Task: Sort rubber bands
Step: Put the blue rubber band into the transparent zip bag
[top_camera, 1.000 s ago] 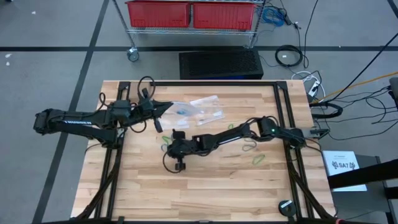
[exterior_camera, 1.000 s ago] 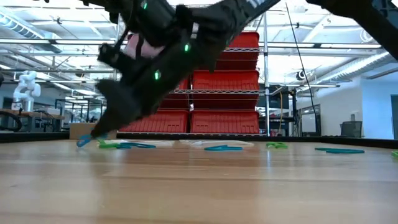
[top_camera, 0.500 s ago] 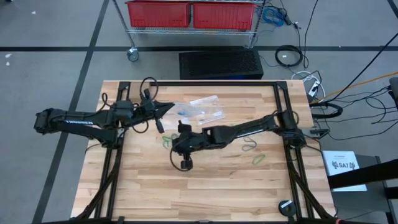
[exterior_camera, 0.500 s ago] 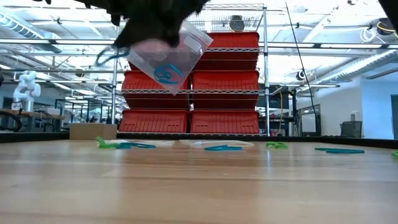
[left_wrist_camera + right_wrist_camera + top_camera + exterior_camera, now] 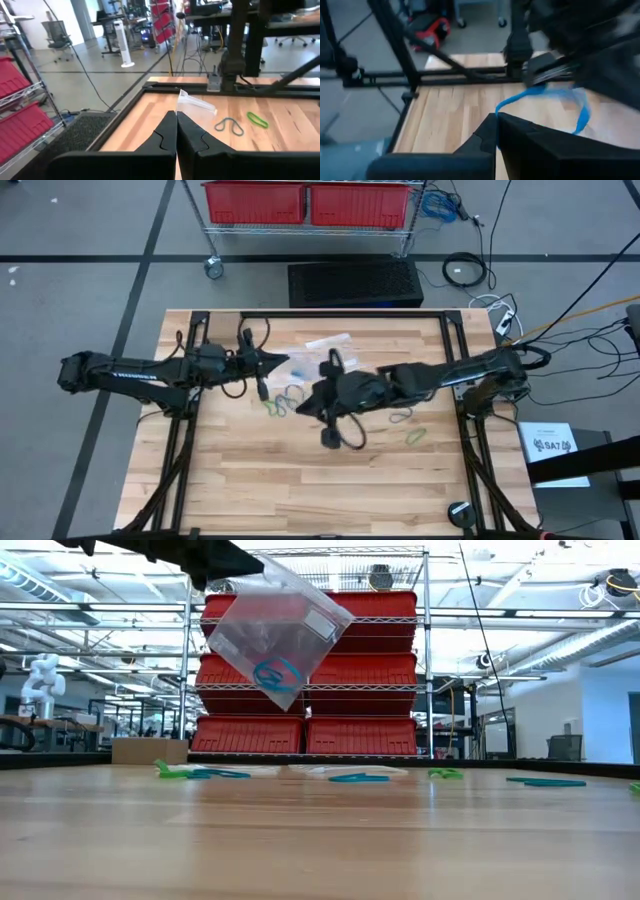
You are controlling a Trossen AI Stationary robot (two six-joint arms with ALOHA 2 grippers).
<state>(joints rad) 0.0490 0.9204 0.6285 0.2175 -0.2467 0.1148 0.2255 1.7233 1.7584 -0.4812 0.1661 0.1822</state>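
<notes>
Above the table's point(image 5: 330, 480) middle, the left gripper point(image 5: 176, 116) is clamped on a clear plastic bag point(image 5: 273, 638); the right gripper point(image 5: 496, 118) pinches a blue rubber band point(image 5: 545, 102).

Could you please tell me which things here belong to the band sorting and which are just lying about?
In the job: thin blue rubber band pinched by the right tool; clear plastic bag held by the left tool; loose bright green rubber band.
Lying about: red plastic bins; black floor mat; coiled black cable.
</notes>
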